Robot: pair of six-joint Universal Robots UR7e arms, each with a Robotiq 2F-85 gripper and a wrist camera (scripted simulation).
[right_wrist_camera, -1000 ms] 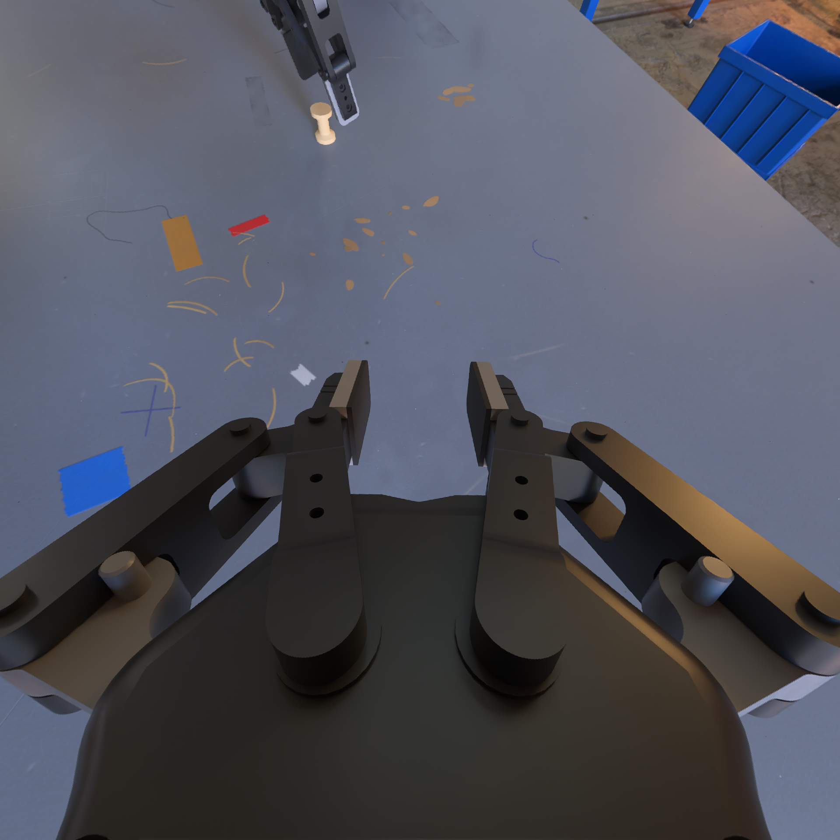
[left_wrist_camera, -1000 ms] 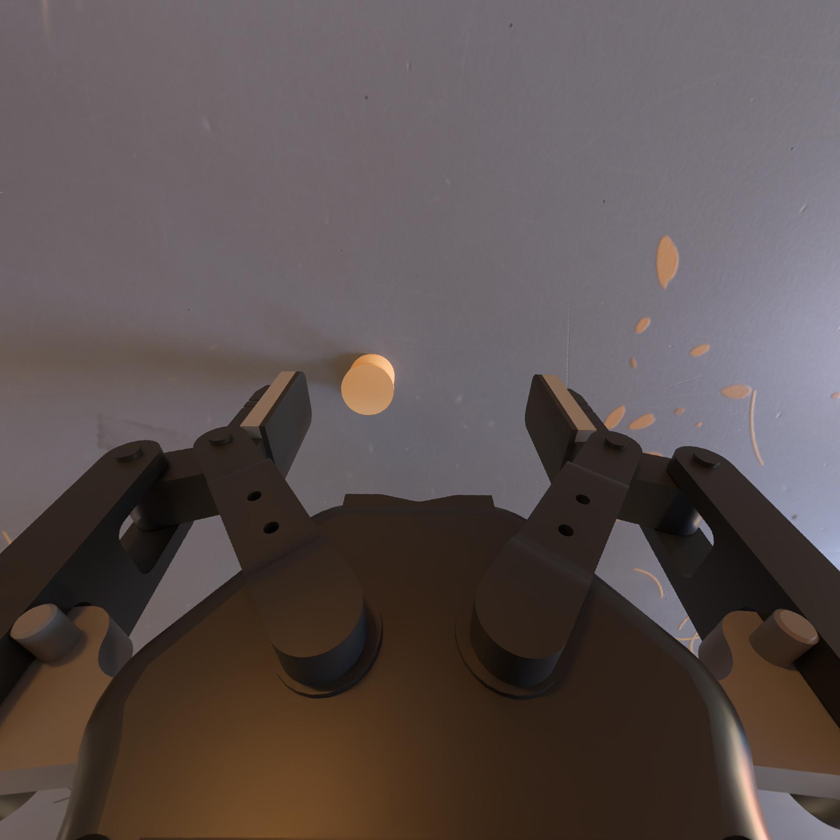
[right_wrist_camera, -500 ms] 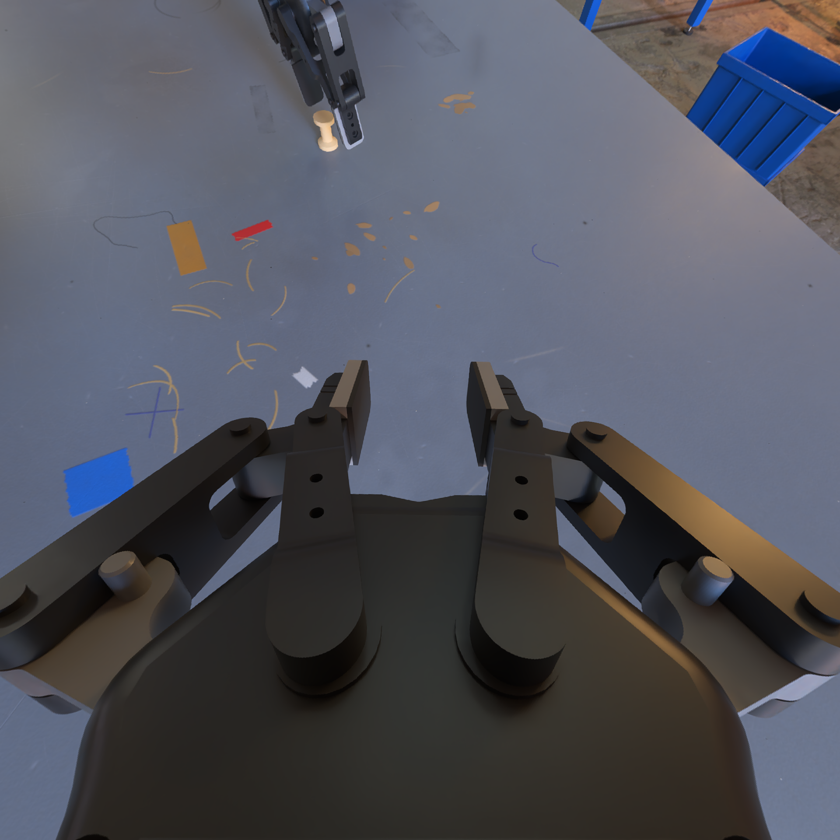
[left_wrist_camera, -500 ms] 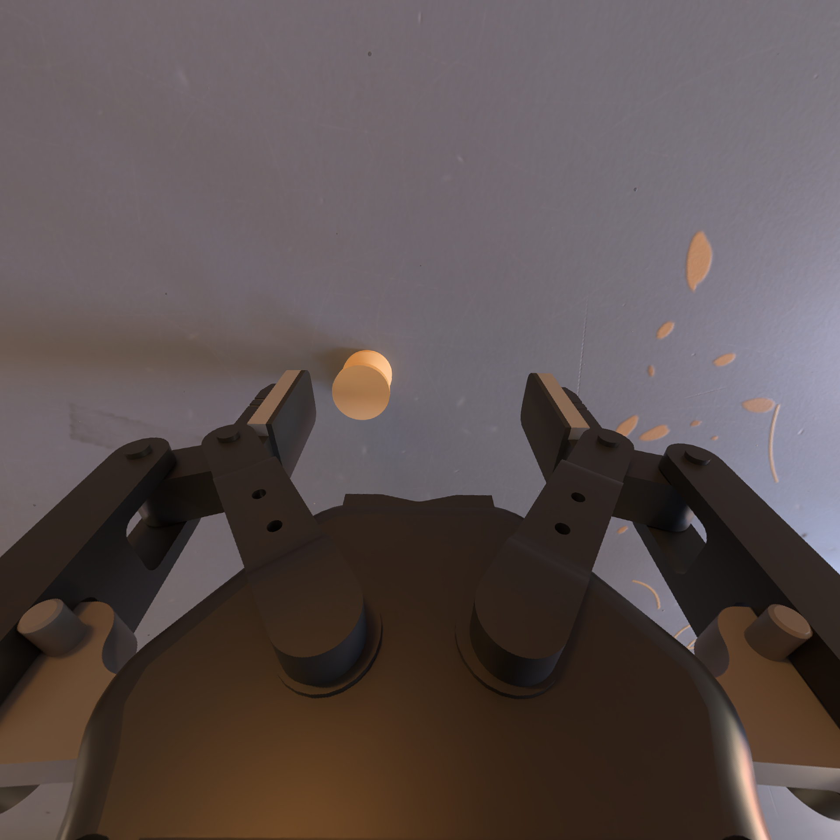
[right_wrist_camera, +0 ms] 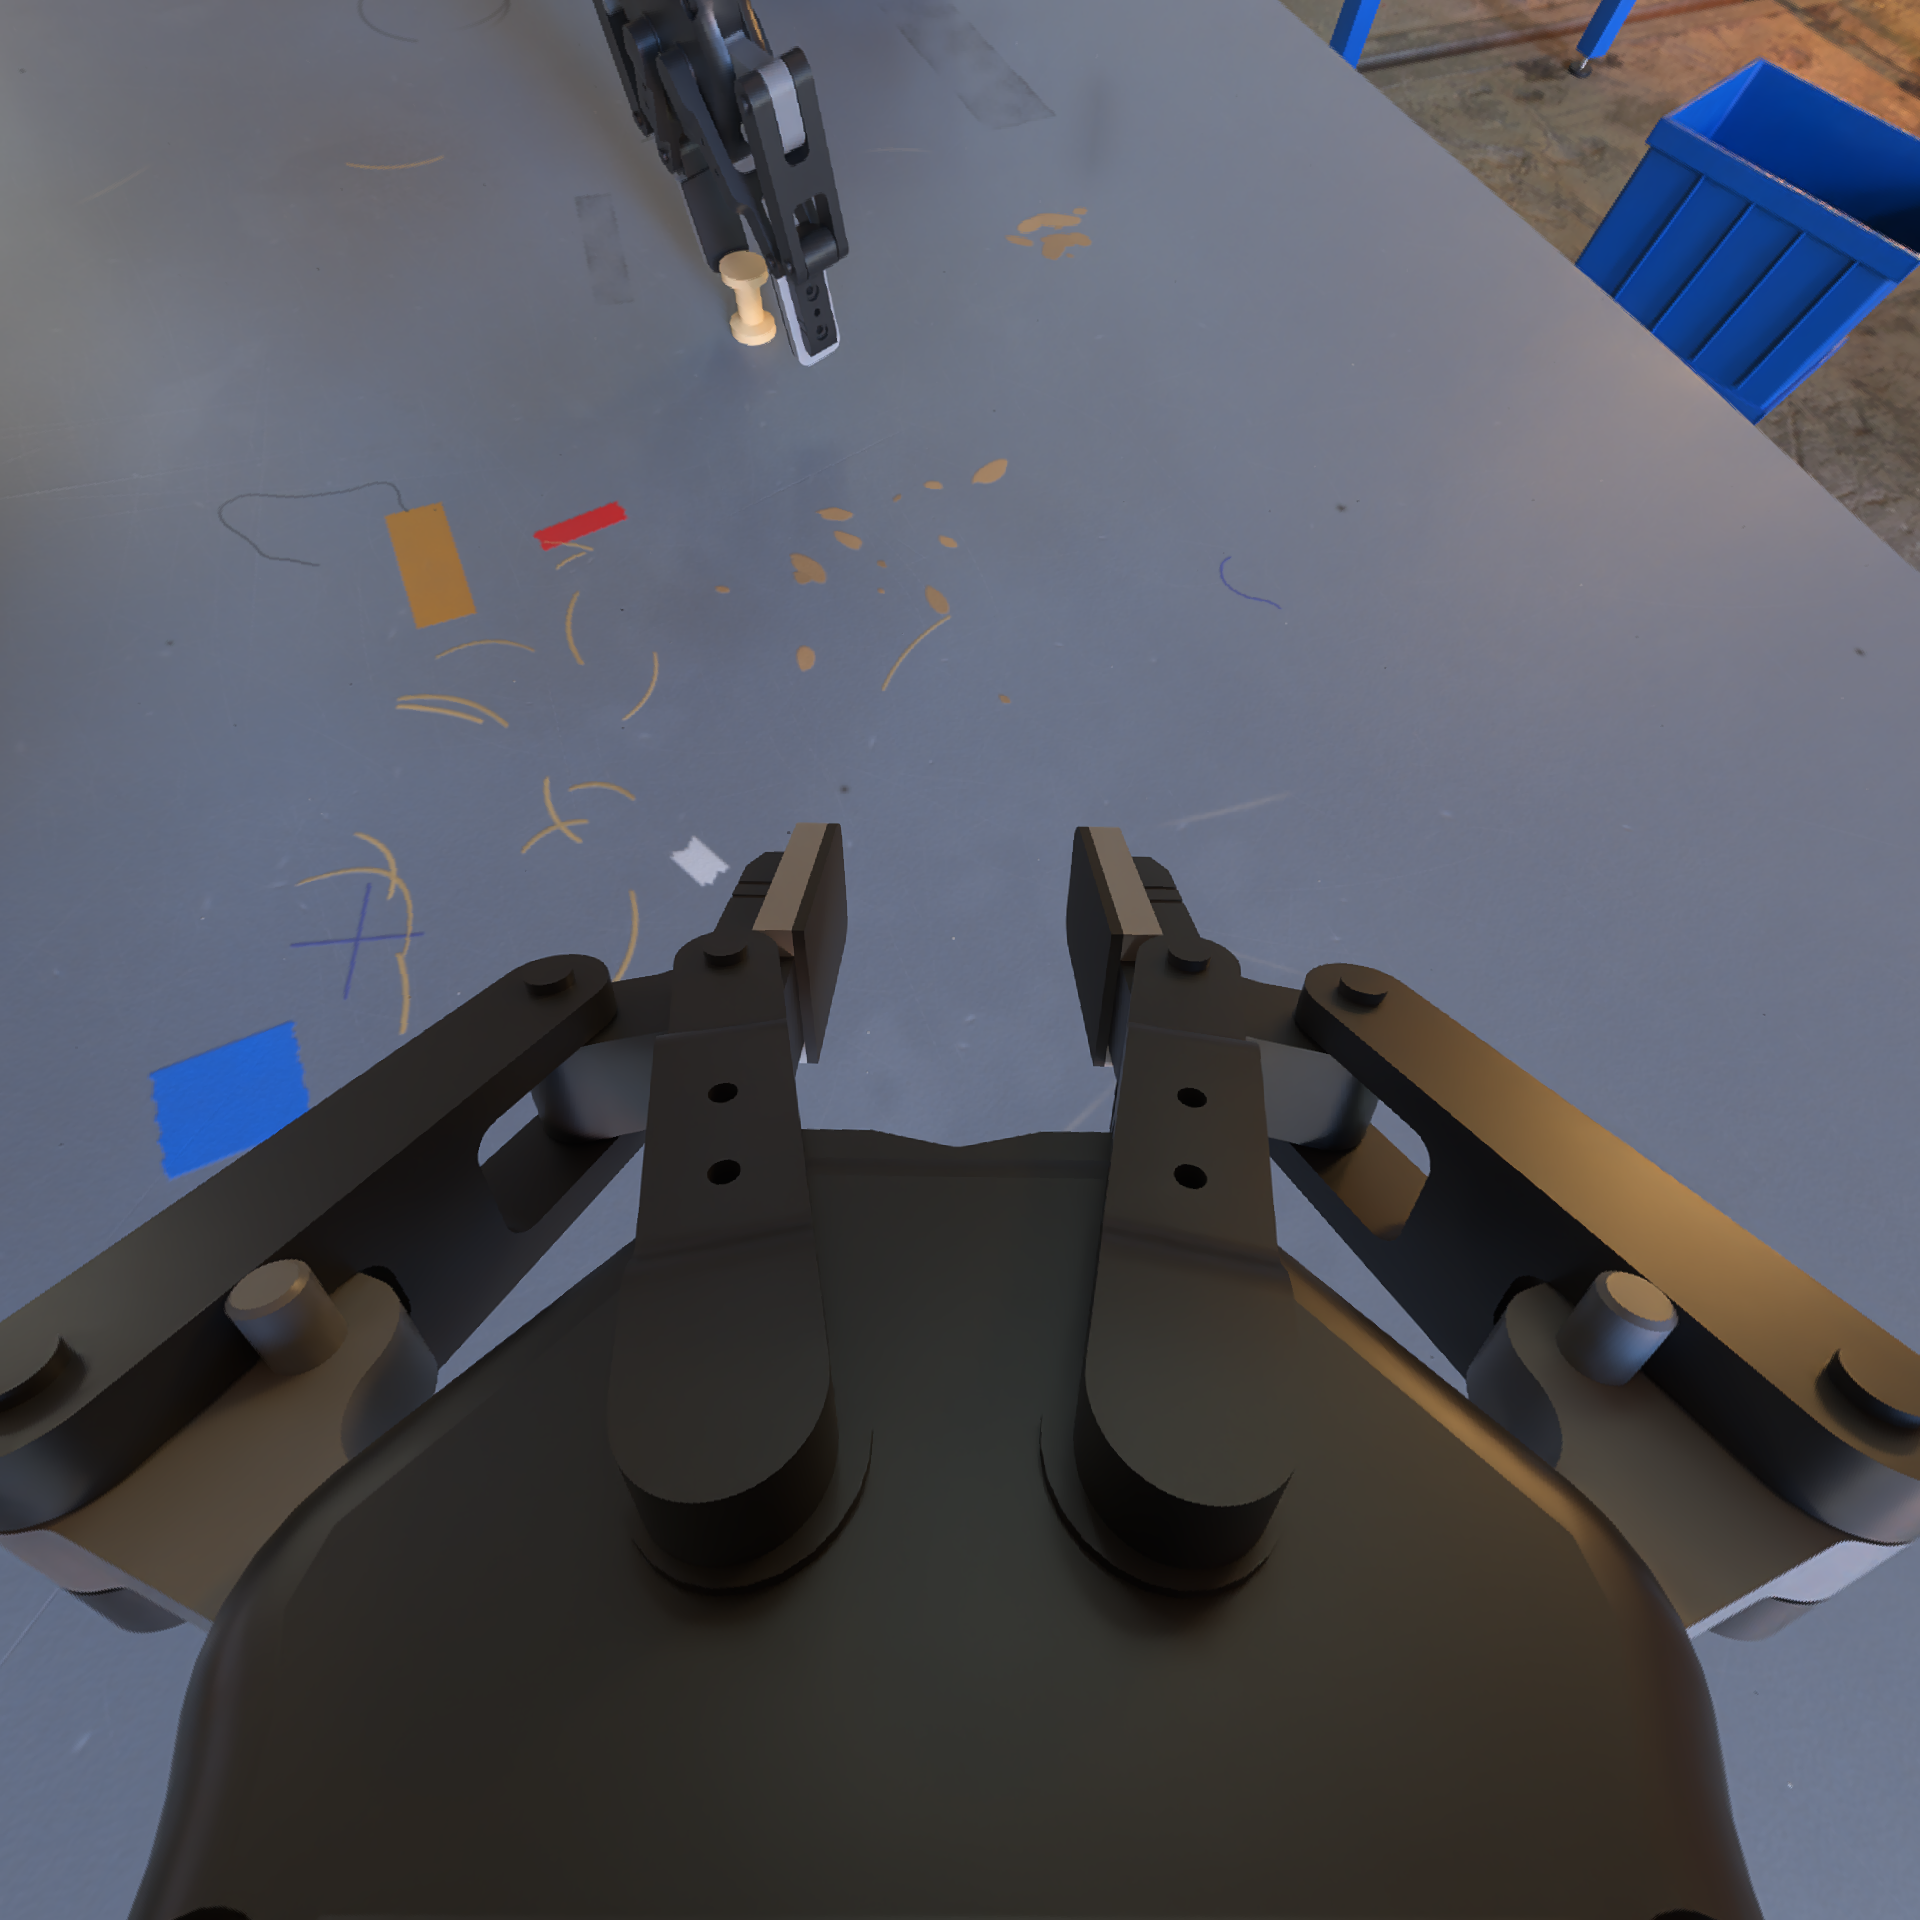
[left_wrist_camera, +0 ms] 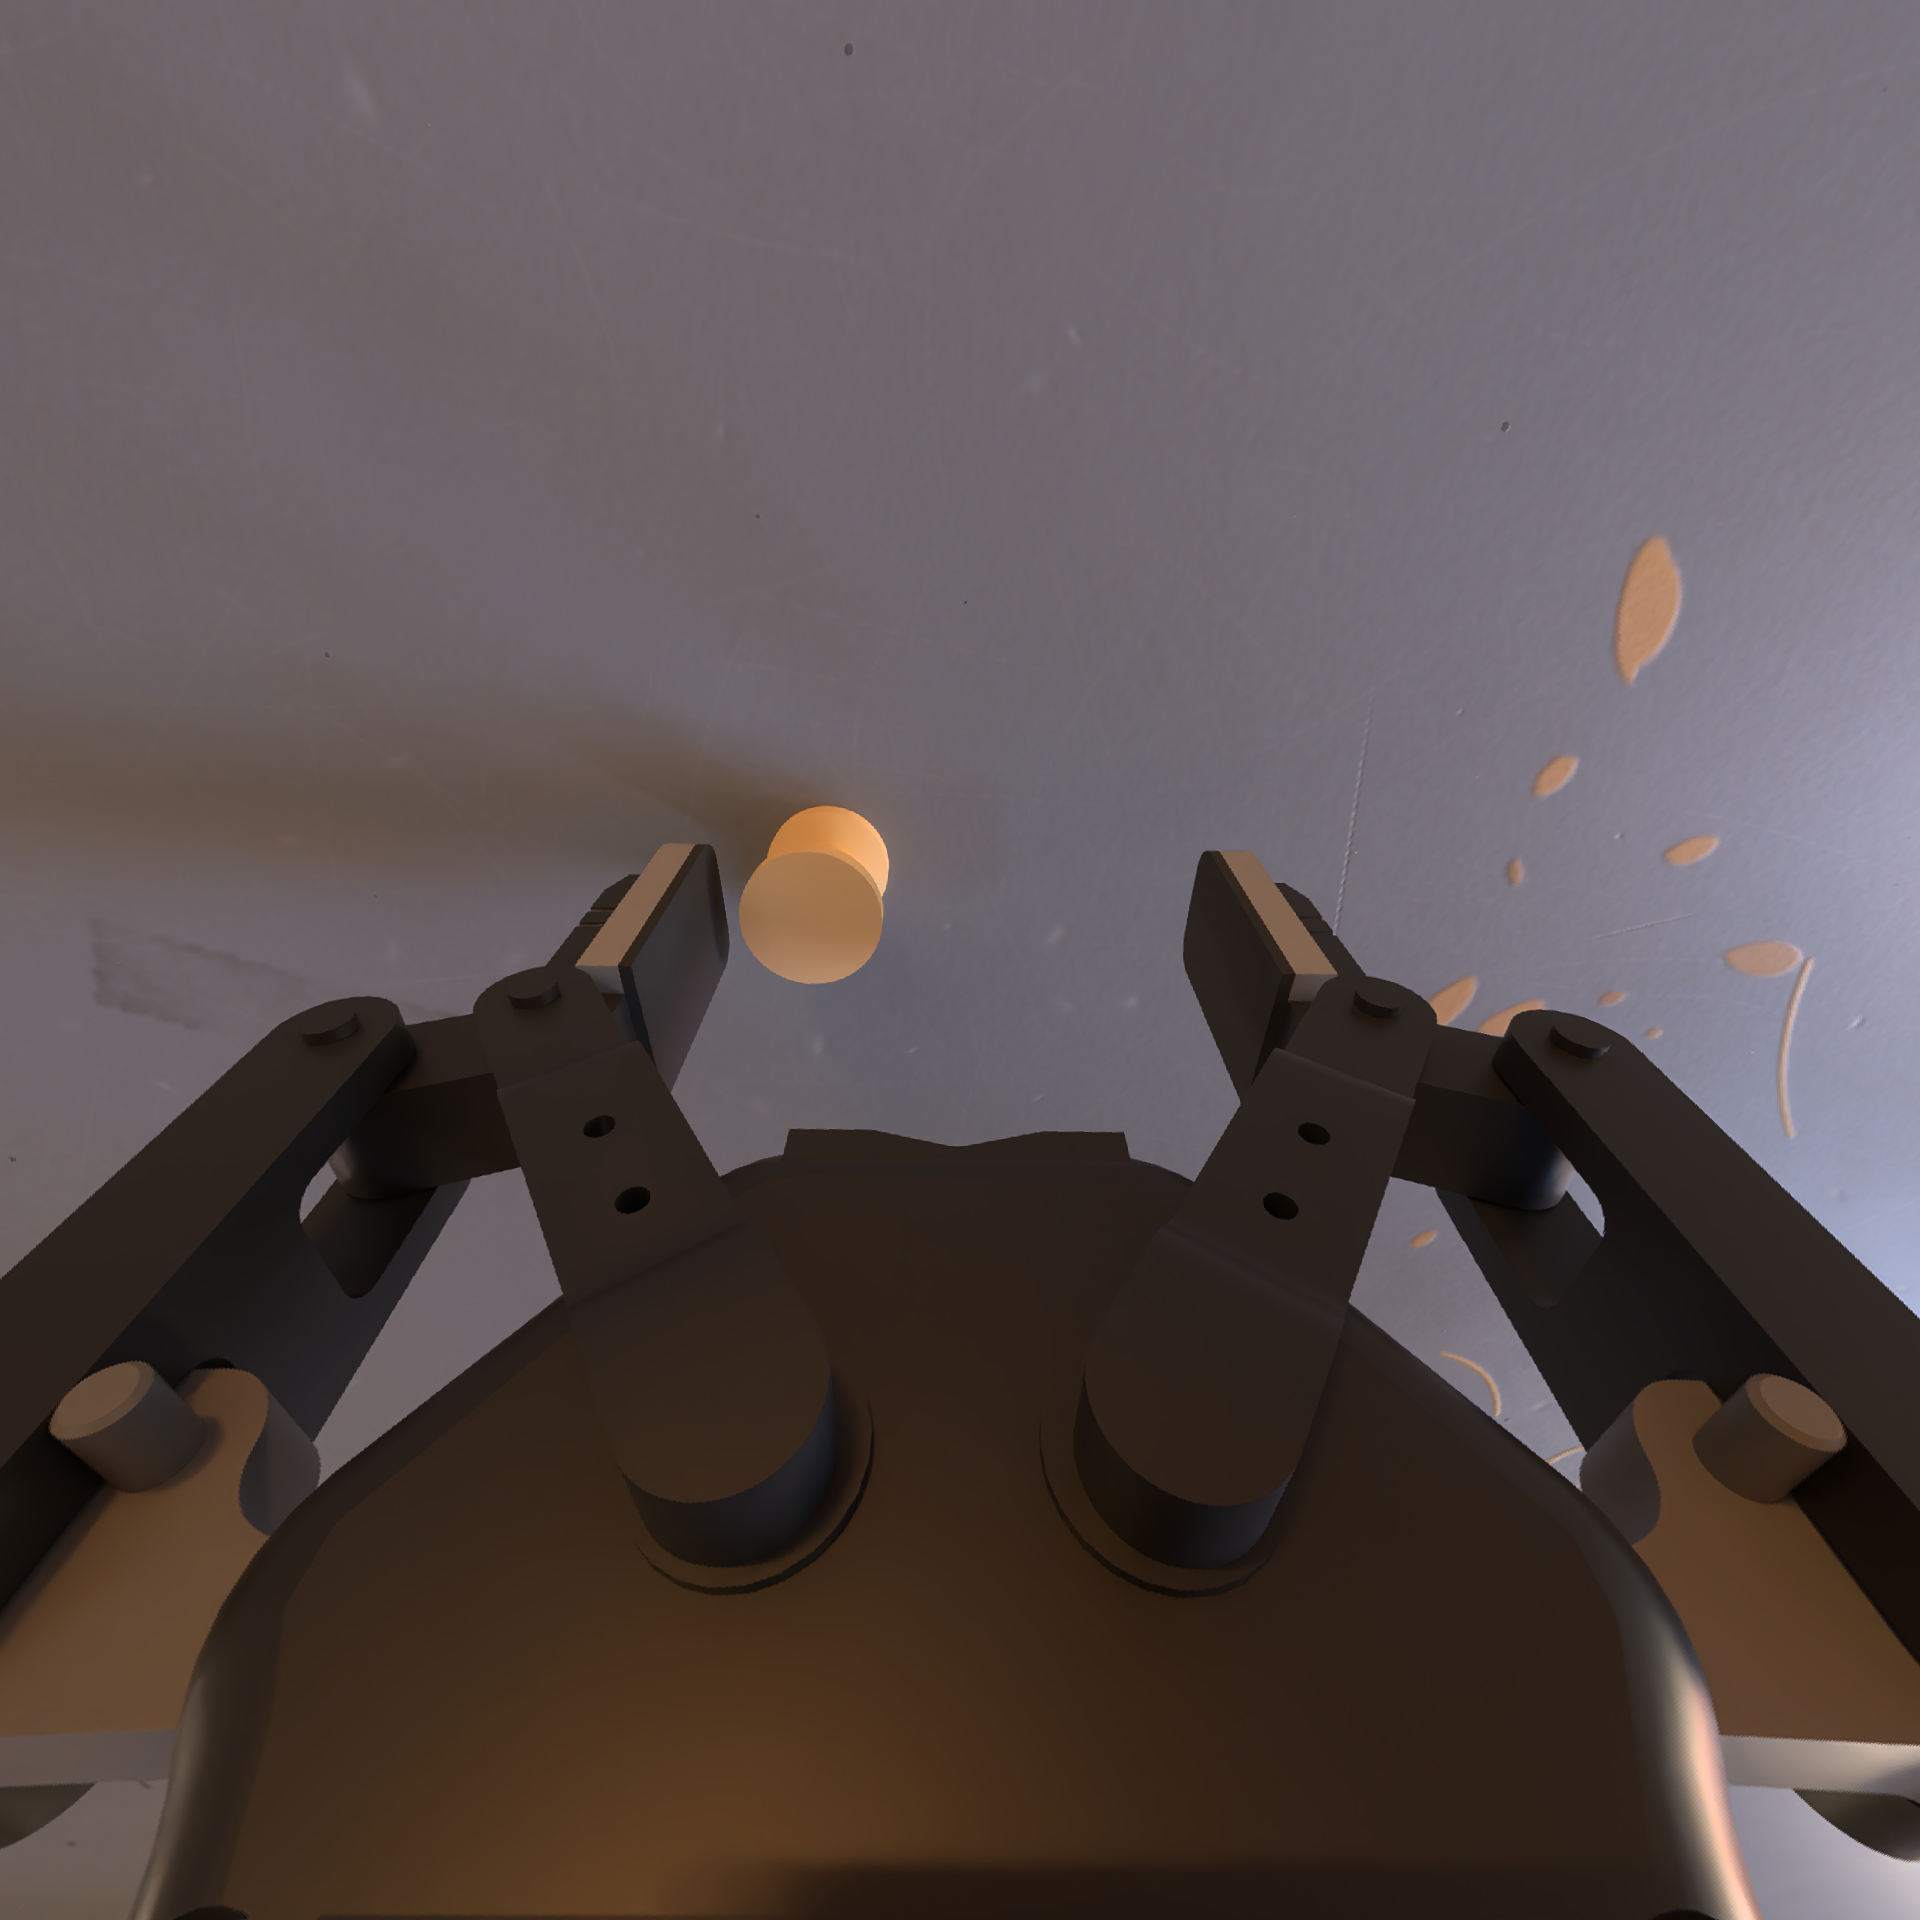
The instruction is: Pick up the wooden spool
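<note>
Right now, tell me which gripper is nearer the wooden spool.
Left. The left gripper is open right at the wooden spool, which stands upright on the table between its fingers, close to one pad. The right gripper, also open, hovers far away across the table.

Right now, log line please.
left gripper: open, around wooden spool | spool upright on table | right gripper: open, idle

Small pale wooden spool [right_wrist_camera: 748, 299] standing upright on grey table [right_wrist_camera: 1351, 675], flanged ends, narrow waist, far side.
</note>
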